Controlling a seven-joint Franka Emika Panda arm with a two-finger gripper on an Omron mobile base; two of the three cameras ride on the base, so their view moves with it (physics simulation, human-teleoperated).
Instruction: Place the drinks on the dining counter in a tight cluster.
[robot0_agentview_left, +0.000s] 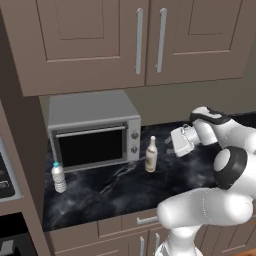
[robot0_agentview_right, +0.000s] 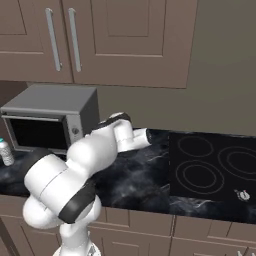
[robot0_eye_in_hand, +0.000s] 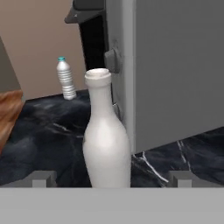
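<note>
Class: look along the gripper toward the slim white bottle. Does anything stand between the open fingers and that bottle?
Nothing visible does. In the hand view the white bottle stands upright, centred ahead of the gripper's open fingertips, with bare black counter before it. The toaster oven stands close beside the bottle, not in front; the water bottle is farther back.

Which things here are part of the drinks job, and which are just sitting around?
Job:
- white bottle, upright on the counter by the toaster oven, ahead of the open fingers
- water bottle, upright at the counter's far left

Just there:
- toaster oven
- cooktop
- cabinets
</note>
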